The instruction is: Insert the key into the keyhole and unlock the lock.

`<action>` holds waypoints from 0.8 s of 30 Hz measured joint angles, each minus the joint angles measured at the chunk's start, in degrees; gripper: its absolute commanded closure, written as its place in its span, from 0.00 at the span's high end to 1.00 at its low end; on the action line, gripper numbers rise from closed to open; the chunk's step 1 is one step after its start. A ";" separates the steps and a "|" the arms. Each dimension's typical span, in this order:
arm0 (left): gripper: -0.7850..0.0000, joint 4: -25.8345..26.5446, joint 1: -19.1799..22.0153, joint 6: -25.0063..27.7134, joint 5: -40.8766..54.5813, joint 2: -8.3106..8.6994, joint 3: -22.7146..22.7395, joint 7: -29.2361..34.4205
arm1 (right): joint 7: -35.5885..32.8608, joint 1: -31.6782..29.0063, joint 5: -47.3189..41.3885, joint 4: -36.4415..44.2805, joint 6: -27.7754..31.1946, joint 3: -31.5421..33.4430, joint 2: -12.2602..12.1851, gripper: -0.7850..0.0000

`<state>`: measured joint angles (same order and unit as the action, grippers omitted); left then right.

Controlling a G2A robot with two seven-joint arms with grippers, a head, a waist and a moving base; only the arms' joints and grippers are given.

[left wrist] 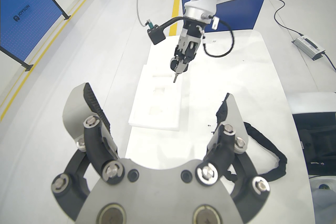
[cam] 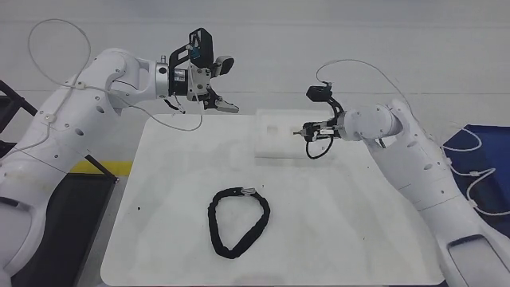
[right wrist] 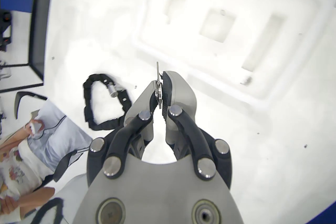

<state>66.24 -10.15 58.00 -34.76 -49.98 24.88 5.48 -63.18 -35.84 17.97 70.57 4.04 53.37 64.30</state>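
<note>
The key [right wrist: 157, 70] is pinched in the right gripper [right wrist: 159, 79]: its fingers are pressed together on the key's head, and the blade is left poking out past the fingertips. That gripper is held above the right side of a white foam tray [cam: 275, 147], which is set at the far side of the desk [cam: 175, 207]. The lock [cam: 237, 222], a black sleeved chain closed in a loop, is laid flat on the desk nearer the robot, well apart from the key. Its silvery cylinder is seen at the loop's far side. The left gripper [left wrist: 157, 96] is held above the desk's far edge, left of the tray. Its fingers are spread wide and nothing is gripped.
</note>
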 measured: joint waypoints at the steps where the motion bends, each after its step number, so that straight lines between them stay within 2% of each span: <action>1: 1.00 0.00 0.00 0.00 0.00 0.00 0.00 0.00 | 0.13 -1.82 -1.00 2.28 1.30 2.15 -0.72 0.00; 6: 1.00 0.00 0.00 0.00 0.00 0.00 0.00 0.00 | 1.32 -11.44 -7.10 11.96 8.42 12.49 -3.54 0.00; 12: 1.00 0.00 0.00 0.00 0.00 0.00 0.00 0.00 | 1.71 -18.22 -17.52 15.45 17.75 19.43 -4.82 0.00; 18: 1.00 0.00 0.00 0.00 0.00 0.00 0.00 0.00 | 0.59 -20.07 -28.49 13.47 26.38 22.69 -5.28 0.00; 24: 1.00 0.00 0.00 0.00 0.00 0.00 0.00 0.00 | 4.27 -21.54 -29.88 12.92 33.38 24.42 -5.48 0.00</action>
<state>66.24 -10.15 58.00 -34.76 -49.98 24.88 5.48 -58.91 -57.38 -11.91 83.49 37.42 77.79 58.82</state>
